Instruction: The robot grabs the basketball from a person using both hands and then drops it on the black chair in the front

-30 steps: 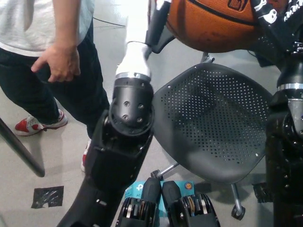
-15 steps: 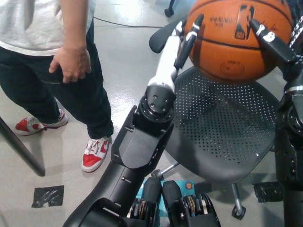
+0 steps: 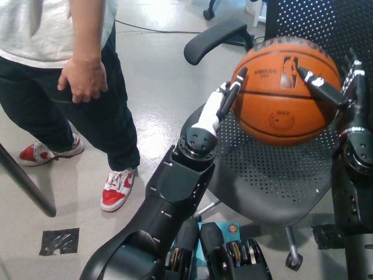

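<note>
Both hands are clamped on the basketball (image 3: 284, 90): my white left hand (image 3: 220, 108) presses its left flank, my black right hand (image 3: 335, 93) its right, fingers spread over the skin. I have it hanging just above the black chair (image 3: 265, 175), over the perforated seat near the backrest. Letting go should be simultaneous on both sides, I judge, or it may roll off. A person (image 3: 64, 64) stands to the left, well apart.
</note>
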Robot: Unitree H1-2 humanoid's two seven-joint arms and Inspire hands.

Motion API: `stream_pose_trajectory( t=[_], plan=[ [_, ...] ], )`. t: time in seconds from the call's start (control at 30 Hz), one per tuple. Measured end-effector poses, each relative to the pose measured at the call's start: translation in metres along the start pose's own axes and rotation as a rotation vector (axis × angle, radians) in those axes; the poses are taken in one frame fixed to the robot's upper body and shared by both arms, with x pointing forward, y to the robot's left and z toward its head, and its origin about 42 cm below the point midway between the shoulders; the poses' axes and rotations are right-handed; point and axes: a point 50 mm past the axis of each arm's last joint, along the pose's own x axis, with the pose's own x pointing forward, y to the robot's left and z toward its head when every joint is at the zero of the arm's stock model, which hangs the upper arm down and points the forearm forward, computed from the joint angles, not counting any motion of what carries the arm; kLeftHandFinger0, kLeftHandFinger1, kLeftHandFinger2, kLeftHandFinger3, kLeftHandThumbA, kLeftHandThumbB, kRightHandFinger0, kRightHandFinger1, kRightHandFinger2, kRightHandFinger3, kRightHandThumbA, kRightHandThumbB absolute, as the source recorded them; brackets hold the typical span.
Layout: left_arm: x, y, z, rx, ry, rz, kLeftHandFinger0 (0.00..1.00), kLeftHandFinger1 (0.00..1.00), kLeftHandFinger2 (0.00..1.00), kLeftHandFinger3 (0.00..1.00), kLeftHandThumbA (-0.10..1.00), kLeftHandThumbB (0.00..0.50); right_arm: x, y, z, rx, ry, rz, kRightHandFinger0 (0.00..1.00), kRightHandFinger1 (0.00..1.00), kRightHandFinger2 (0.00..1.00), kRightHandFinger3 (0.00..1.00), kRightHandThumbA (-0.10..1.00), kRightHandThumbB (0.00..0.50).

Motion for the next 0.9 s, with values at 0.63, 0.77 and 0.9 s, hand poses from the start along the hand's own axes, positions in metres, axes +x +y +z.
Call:
stream_pose_trajectory(
  t=[0.63,0.77,0.9],
  plan=[
    [0.01,0.006,-0.005,-0.049,-0.006,-0.078,1.0,1.0,1.0,1.0,1.0,0.371,0.006,-0.01,-0.026,0.03,0.009,-0.028,1.0,1.0,1.0,1.0,1.0,0.27],
    [0.014,0.018,0.027,-0.085,-0.093,-0.083,1.0,1.0,1.0,1.0,1.0,0.384,0.015,-0.009,-0.004,0.076,-0.061,-0.034,1.0,1.0,1.0,1.0,1.0,0.279],
    [0.016,0.034,0.049,-0.084,-0.165,-0.083,1.0,1.0,1.0,1.0,1.0,0.385,0.018,-0.009,0.017,0.096,-0.136,-0.034,1.0,1.0,1.0,1.0,1.0,0.219]
  ],
)
